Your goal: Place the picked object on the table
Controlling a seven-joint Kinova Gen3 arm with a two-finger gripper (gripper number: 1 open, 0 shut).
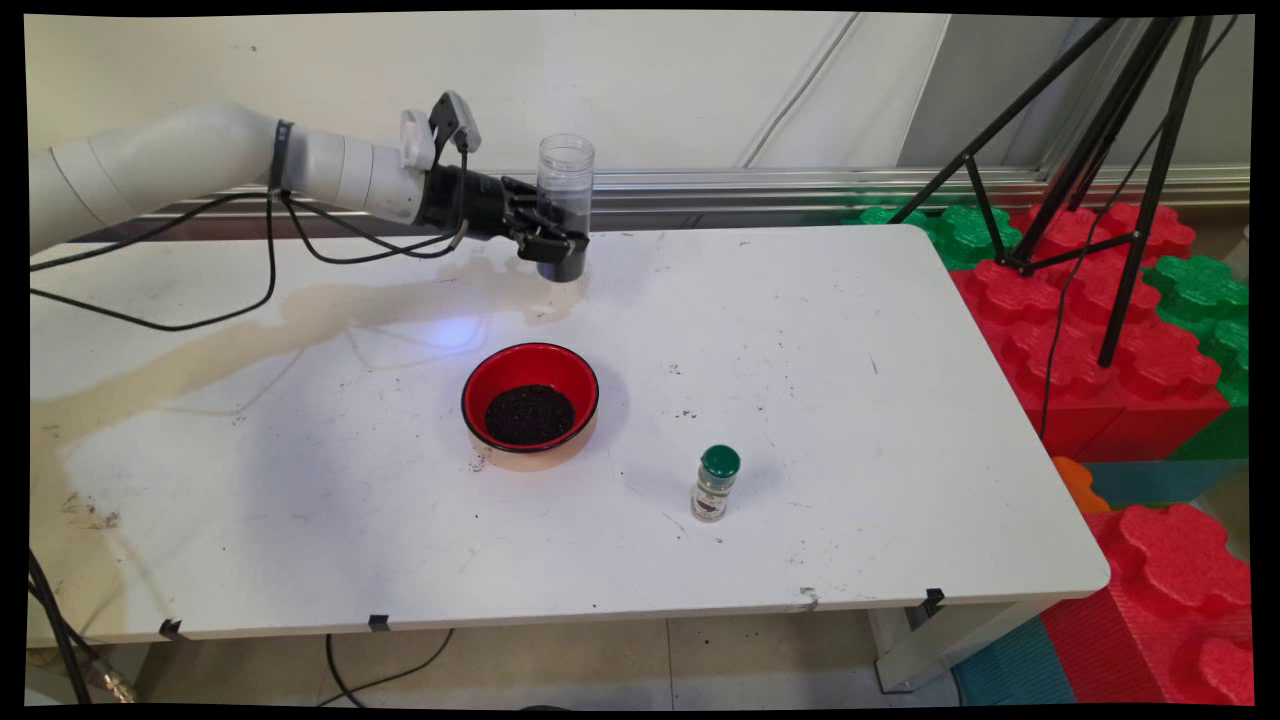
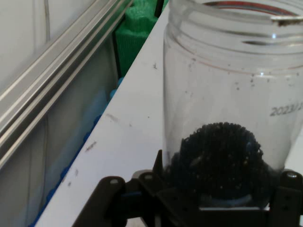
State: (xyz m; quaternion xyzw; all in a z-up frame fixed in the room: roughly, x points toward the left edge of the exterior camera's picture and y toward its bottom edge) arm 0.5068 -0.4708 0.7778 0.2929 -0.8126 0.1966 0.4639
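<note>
upright, fingers (image 1: 553, 238) clamp clear jar (image 1: 565, 190) — black grains inside.

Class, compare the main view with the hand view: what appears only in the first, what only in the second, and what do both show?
Only the main view shows the red bowl of dark grains, the small green-capped spice bottle, the black tripod and the red foam blocks. Only the hand view shows faint printed date digits on the jar's wall. Both show the black two-finger gripper closed on the clear plastic jar with dark grains at its bottom, and the white table.
</note>
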